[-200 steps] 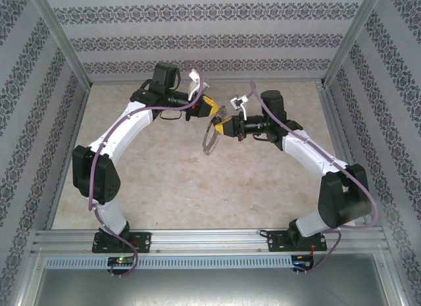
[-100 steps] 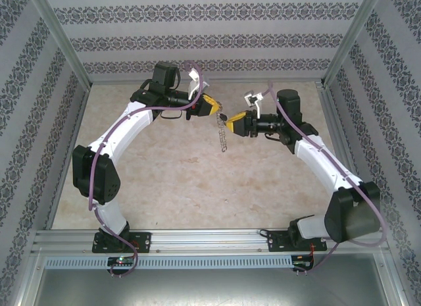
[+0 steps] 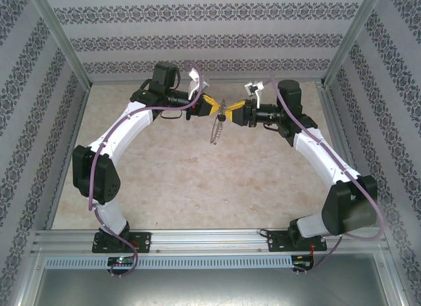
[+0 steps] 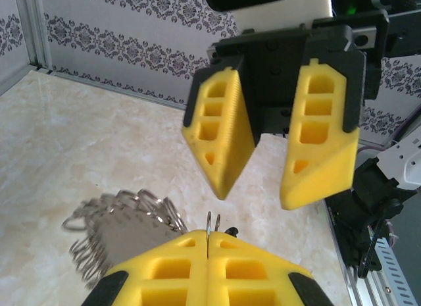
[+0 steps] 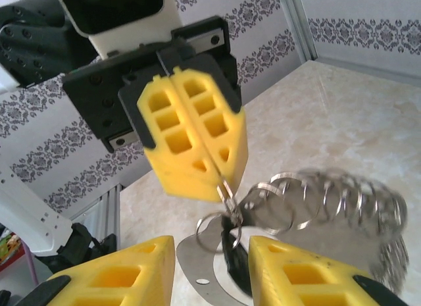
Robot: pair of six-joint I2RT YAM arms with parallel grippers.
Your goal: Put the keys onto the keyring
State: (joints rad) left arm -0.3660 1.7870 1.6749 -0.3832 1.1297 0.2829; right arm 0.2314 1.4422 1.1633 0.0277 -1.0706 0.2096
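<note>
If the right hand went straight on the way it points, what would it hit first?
Probably the keyring hanging from the shut left hand, between the right hand's open fingers; then the left hand itself.

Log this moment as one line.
left gripper: shut on keyring | keyring: hanging from it, above table | right gripper: open, tips facing left gripper

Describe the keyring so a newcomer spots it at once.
Above the marble table, the left hand and right hand face tip to tip. The keyring dangles from the shut left one: a silver hoop fringed with small loops, chain-like, unlike the blocky yellow fingers.
</note>
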